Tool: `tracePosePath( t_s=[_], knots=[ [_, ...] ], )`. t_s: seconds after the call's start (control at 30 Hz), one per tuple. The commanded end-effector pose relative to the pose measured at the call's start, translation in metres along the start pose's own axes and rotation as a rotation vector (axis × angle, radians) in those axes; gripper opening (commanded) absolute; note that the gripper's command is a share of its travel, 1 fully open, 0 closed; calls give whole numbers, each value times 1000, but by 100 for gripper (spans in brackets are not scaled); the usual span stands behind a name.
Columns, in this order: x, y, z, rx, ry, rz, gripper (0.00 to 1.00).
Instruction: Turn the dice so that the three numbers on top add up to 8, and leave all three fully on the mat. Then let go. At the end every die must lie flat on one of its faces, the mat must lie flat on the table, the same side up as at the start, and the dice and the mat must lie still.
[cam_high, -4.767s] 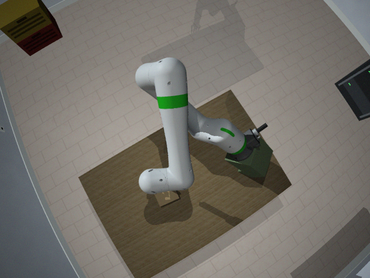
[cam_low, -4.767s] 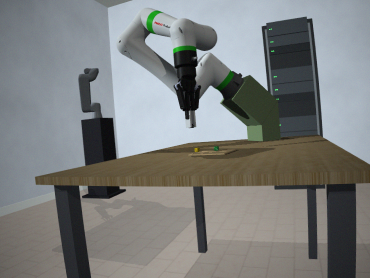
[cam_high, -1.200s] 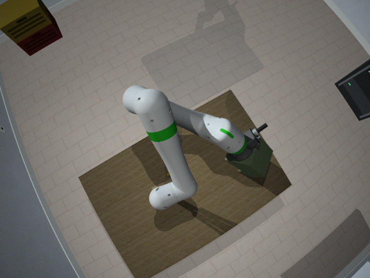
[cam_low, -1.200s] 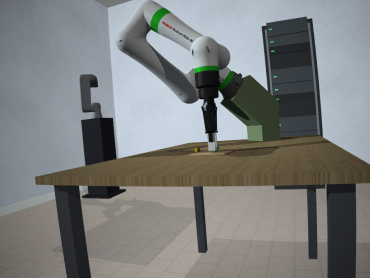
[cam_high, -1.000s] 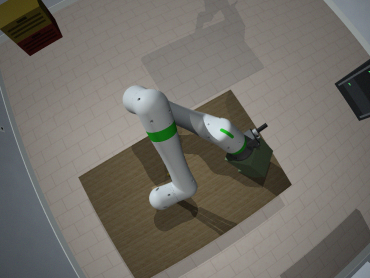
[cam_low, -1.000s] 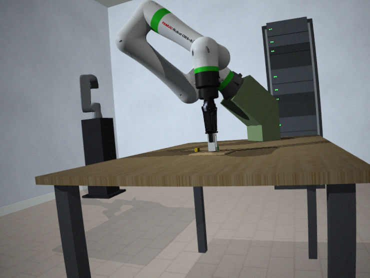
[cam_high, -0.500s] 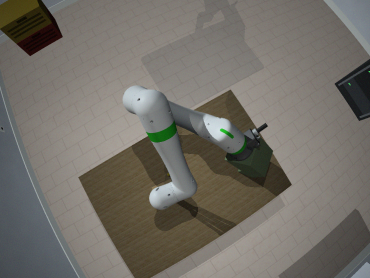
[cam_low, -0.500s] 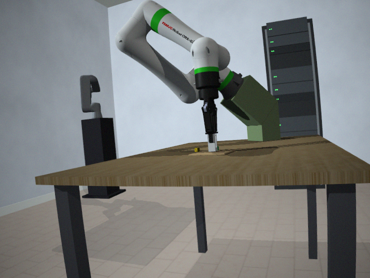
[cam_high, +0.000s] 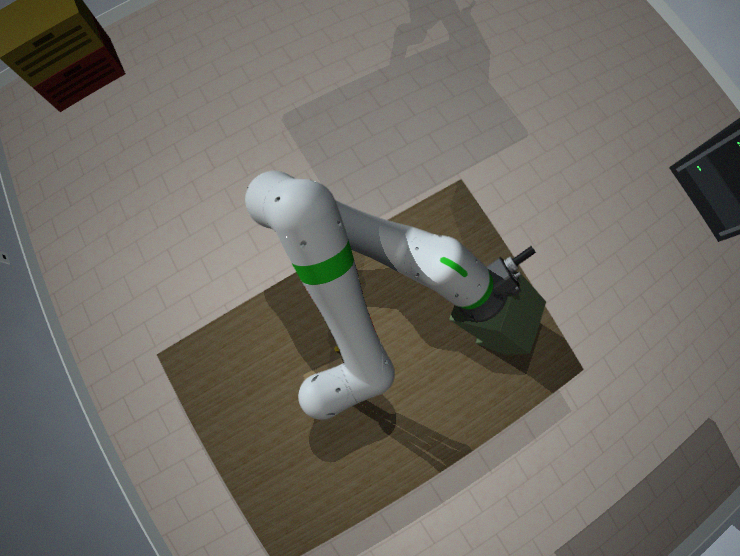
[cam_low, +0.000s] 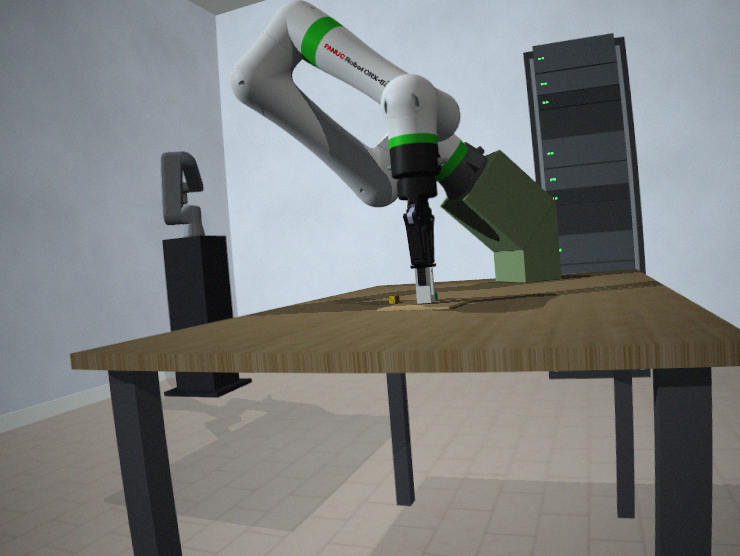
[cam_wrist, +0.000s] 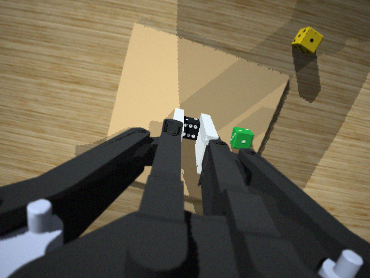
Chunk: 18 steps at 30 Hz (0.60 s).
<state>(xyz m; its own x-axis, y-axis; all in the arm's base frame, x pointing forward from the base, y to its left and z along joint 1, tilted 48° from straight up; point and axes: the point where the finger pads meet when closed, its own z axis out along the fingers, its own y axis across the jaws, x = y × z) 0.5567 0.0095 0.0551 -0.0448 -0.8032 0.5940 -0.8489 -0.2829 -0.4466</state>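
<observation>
In the wrist view my gripper (cam_wrist: 189, 126) is shut on a black die (cam_wrist: 191, 128) with white pips, held between the white finger pads over the tan mat (cam_wrist: 197, 107). A green die (cam_wrist: 241, 137) lies on the mat just right of my fingers, near the mat's right edge. A yellow die (cam_wrist: 307, 40) lies off the mat on the wooden table, at the far right, with one pip on its visible side. In the exterior view the gripper (cam_low: 424, 292) points straight down at the mat (cam_low: 418, 307), with the yellow die (cam_low: 392, 299) to its left.
The green robot pedestal (cam_low: 508, 230) stands at the table's back. A dark server rack (cam_low: 583, 155) stands behind the table. A black stand with a grey device (cam_low: 194, 286) stands left of the table. In the overhead view the arm (cam_high: 340, 286) hides the mat and dice.
</observation>
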Motion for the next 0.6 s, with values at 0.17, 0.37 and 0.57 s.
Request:
tracePosePath(
  t_s=[0.17,0.37,0.57],
  knots=[
    [0,0,0,0,0,0,7],
    [0,0,0,0,0,0,7],
    [0,0,0,0,0,0,9]
  ],
)
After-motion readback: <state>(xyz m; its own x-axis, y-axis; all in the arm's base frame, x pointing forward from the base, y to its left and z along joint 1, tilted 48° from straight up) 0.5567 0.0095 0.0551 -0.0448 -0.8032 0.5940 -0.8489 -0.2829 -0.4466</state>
